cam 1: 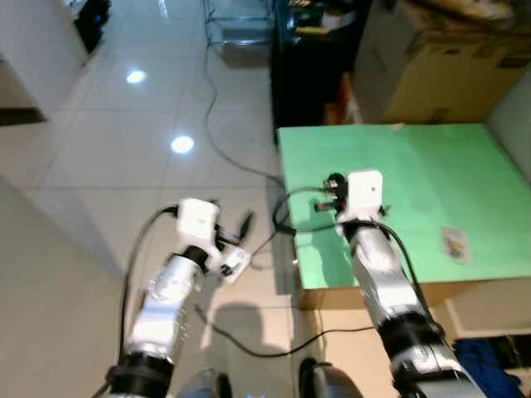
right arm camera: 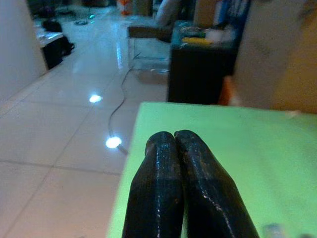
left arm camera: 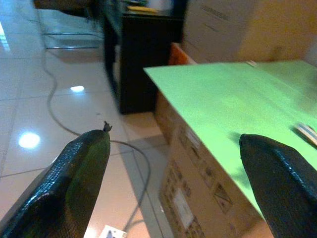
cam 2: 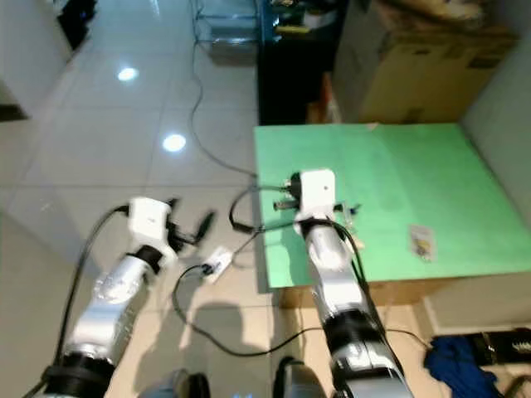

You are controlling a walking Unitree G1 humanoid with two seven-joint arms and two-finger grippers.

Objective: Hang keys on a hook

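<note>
Nearest, lower left: my left gripper (cam 1: 246, 222) spread, empty; my right gripper (right arm camera: 179, 144) clenched on nothing. Farther right on green table (cam 1: 415, 166): keys (cam 1: 453, 243), probably light, rigid, slippery; pinch by ring.

Green table (cam 1: 431, 174), small keys (cam 1: 454, 243) atop.

Small flat item (cam 1: 454, 243) on green bench (cam 1: 415, 166): too blurred to identify. Bench's right edge cut off by frame. Cardboard box (cam 1: 448, 75) top cropped.
</note>
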